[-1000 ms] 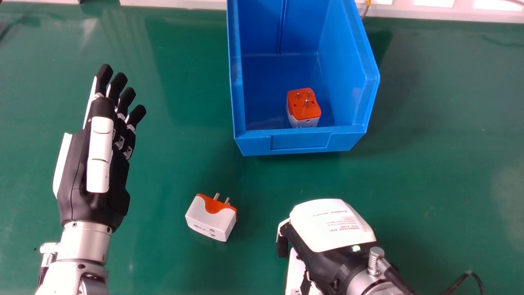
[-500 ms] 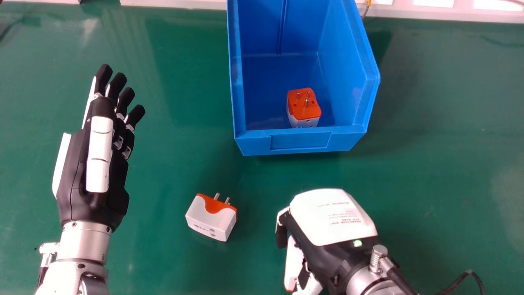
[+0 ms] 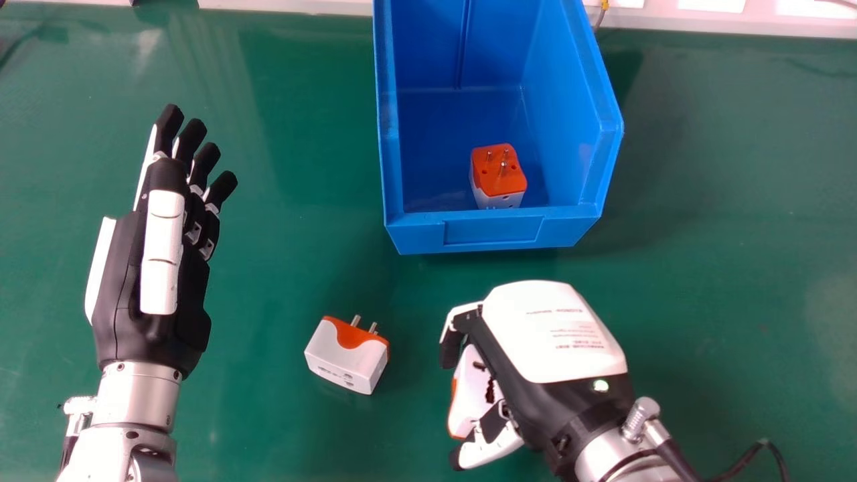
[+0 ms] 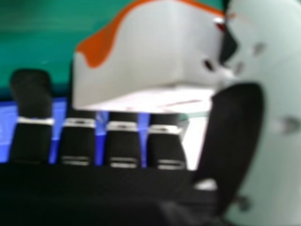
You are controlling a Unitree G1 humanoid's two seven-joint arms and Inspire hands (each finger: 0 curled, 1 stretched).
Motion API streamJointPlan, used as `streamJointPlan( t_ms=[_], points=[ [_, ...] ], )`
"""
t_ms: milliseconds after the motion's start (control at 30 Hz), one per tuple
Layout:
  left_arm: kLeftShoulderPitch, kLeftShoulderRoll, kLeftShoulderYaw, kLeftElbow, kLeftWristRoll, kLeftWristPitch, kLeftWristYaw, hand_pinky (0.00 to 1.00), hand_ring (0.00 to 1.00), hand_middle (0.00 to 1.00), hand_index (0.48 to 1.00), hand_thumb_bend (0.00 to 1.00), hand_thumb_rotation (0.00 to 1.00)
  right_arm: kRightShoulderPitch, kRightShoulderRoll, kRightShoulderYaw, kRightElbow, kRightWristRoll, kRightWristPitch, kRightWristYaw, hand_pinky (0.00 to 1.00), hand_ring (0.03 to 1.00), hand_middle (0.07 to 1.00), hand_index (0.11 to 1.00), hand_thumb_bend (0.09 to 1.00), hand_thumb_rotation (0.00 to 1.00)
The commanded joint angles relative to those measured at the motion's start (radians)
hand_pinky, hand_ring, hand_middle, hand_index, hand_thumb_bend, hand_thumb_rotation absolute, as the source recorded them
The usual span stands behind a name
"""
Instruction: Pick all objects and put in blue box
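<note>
The right hand point(image 3: 556, 335) is curled round the held plug point(image 3: 471, 375), near side of the box point(image 3: 492, 231). Treat it as light, stiff and slightly slippery. Take the loose plug point(image 3: 345, 361), near the box's left front corner, by its sides, clear of the pins point(image 3: 355, 321). Raise your load over the box's front wall; use the room behind the boxed plug point(image 3: 499, 179). The left hand point(image 3: 161, 254) idles left of the box.
</note>
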Motion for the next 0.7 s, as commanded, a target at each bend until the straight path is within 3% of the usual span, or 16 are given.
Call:
streamJointPlan(
  t_ms=[0, 67, 200, 333, 567, 667],
  points=[
    [-0.011, 0.010, 0.003, -0.002, -0.004, -0.014, -0.011, 0.95, 0.98, 0.99, 0.980, 0.76, 0.83, -0.010, 0.000, -0.006, -0.033, 0.017, -0.014, -0.037, 0.23, 0.326, 0.438, 0.530, 0.533, 0.01],
    [-0.011, 0.008, 0.003, -0.001, -0.001, -0.016, -0.008, 0.95, 0.98, 0.99, 0.980, 0.76, 0.83, -0.009, -0.002, -0.007, -0.029, 0.023, -0.020, -0.059, 0.23, 0.326, 0.438, 0.530, 0.533, 0.01],
    [-0.012, 0.006, 0.001, 0.004, -0.003, -0.022, -0.015, 0.95, 0.98, 0.99, 0.982, 0.76, 0.83, -0.009, 0.000, 0.000, -0.026, 0.022, -0.019, -0.086, 0.22, 0.313, 0.428, 0.524, 0.530, 0.01],
    [-0.010, 0.005, 0.000, 0.005, 0.005, -0.026, -0.012, 0.96, 0.98, 0.99, 0.984, 0.76, 0.83, -0.004, 0.004, 0.006, -0.050, 0.024, -0.015, -0.083, 0.20, 0.293, 0.419, 0.517, 0.528, 0.01],
    [-0.010, 0.001, -0.001, 0.000, 0.005, -0.012, -0.002, 0.95, 0.98, 0.99, 0.981, 0.75, 0.83, 0.004, 0.013, 0.001, -0.123, 0.040, -0.018, -0.077, 0.18, 0.269, 0.407, 0.508, 0.525, 0.00],
    [-0.012, 0.002, -0.002, 0.005, 0.006, -0.018, -0.004, 0.95, 0.98, 0.99, 0.981, 0.75, 0.83, -0.005, 0.009, -0.014, -0.159, 0.036, -0.021, -0.077, 0.18, 0.269, 0.407, 0.508, 0.525, 0.00]
  ],
)
